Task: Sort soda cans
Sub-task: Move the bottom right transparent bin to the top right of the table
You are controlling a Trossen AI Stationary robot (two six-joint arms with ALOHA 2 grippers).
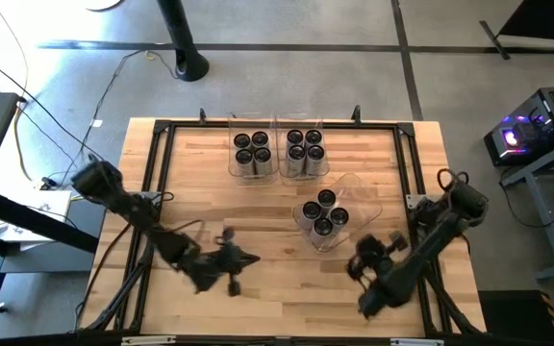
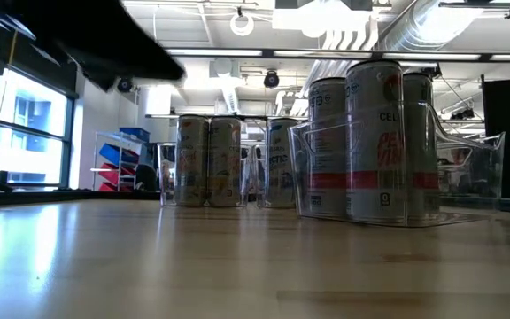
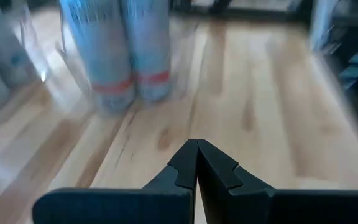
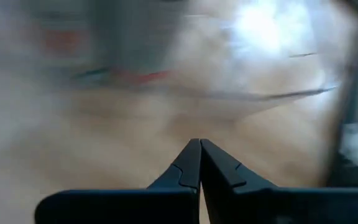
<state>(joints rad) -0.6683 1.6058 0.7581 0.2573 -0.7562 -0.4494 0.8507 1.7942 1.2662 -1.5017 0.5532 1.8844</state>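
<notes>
Soda cans with dark tops stand upright in three clear plastic bins. Two bins sit side by side at the table's far edge, one with several cans [image 1: 252, 154], the other with several more [image 1: 304, 152]. A third bin of cans [image 1: 323, 216] stands nearer, right of the middle, and shows close up in the low view [image 2: 379, 142]. My left gripper [image 1: 254, 258] hovers shut over bare wood near the front, left of that bin; its shut fingertips [image 3: 197, 149] point toward cans [image 3: 120, 50]. My right gripper [image 1: 356, 263] is shut [image 4: 199, 149] just right of the near bin, holding nothing.
A black frame [image 1: 162, 130] borders the wooden table top. Bare wood lies between the two grippers and along the near edge. In the low view a dark arm [image 2: 87, 35] crosses the upper left corner. The third bin's wall [image 1: 354, 187] stands askew to the table edges.
</notes>
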